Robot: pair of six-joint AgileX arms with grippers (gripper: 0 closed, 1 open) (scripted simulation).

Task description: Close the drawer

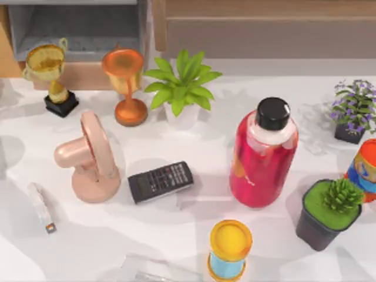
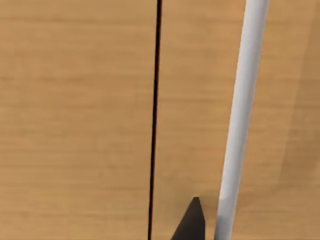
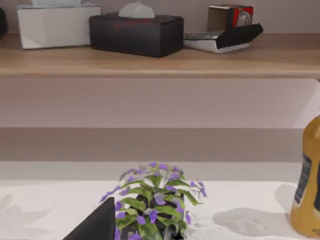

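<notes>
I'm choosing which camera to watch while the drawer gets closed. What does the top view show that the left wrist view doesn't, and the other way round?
Top view: the open drawer with grey inner walls at the table's back left, two trophies before it, a pink fan, a remote and a red bottle.

Left wrist view: a close tan wooden panel with a thin dark seam, a pale grey bar, and a dark fingertip of the left gripper at the frame's edge.

Shared: tan wood.
</notes>
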